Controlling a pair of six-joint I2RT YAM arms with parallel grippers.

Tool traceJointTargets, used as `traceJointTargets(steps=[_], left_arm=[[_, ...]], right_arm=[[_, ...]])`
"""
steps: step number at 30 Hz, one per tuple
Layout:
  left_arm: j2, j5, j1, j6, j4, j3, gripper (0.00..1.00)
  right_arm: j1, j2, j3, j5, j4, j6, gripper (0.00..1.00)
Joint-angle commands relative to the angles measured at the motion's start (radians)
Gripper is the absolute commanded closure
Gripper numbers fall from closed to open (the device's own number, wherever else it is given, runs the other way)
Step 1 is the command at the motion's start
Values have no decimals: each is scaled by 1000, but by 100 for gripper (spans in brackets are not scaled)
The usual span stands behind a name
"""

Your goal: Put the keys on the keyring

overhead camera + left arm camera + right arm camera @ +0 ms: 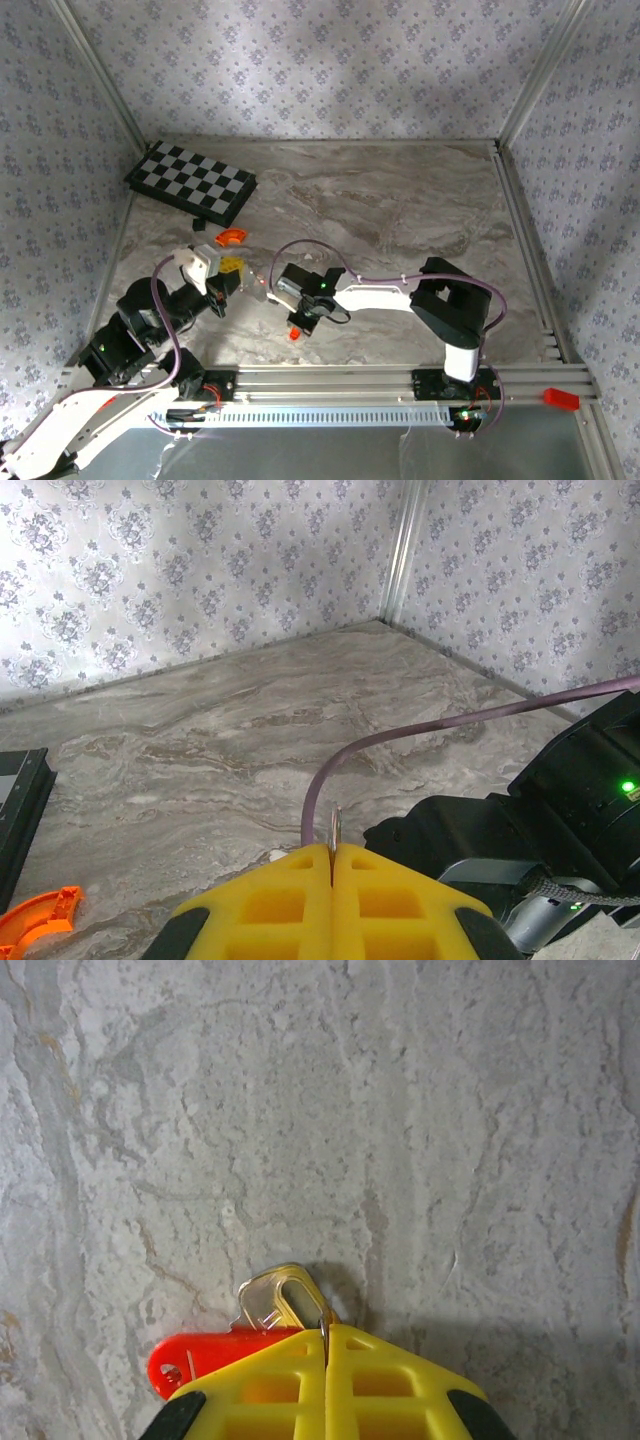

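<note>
Your left pincer [331, 855]: clamped on keyring [335, 828] edge | your right pincer [326, 1332]: together, pinching key [200, 1355] metal end on desk [450, 1110]

Red key [215, 1352] partly beneath the right hand [327, 1332]; keyring [335, 828] edge-on, mostly inside the left hand [331, 854]

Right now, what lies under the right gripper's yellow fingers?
A key on the marble table: its red head and silvery loop stick out beneath the shut right gripper. The yellow fingers cover the rest, so its full shape is hidden.
</note>
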Motion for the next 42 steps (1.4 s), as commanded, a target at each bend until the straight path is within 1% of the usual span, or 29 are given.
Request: traceJointTargets(steps=[1, 6, 9, 14, 19, 22, 26, 28, 32, 35, 38, 42], left_arm=[[-16, 12, 5, -11, 46, 7, 100], [-10, 15, 4, -12, 55, 5, 100], [-6, 23, 5, -11, 60, 5, 100], [8, 44, 4, -6, 74, 4, 100], [33, 103, 4, 3, 107, 0, 100], [52, 158, 4, 14, 136, -4, 100], [80, 222, 4, 37, 155, 6, 100], [95, 254, 5, 49, 158, 18, 100], [136, 337, 4, 77, 163, 43, 100], [174, 413, 4, 91, 179, 66, 100], [220, 474, 5, 100, 185, 97, 100], [266, 520, 4, 104, 209, 120, 100]], right_arm=[[-10, -52, -31, 5, -18, 12, 100], [-24, -102, -69, 2, -19, 13, 100], [-47, -151, -123, -23, 5, 34, 100], [-128, -266, -252, -81, 98, 96, 100], [-178, -367, -322, -89, 106, 97, 100], [-190, -481, -380, -119, 169, 68, 100], [-213, -698, -474, -187, 290, 26, 100], [-233, -797, -498, -229, 317, 7, 100], [-279, -953, -485, -321, 286, -20, 100], [-308, -1018, -431, -372, 239, -30, 100], [-316, -1045, -355, -402, 176, -52, 100], [-315, -1046, -275, -440, 124, -71, 100]])
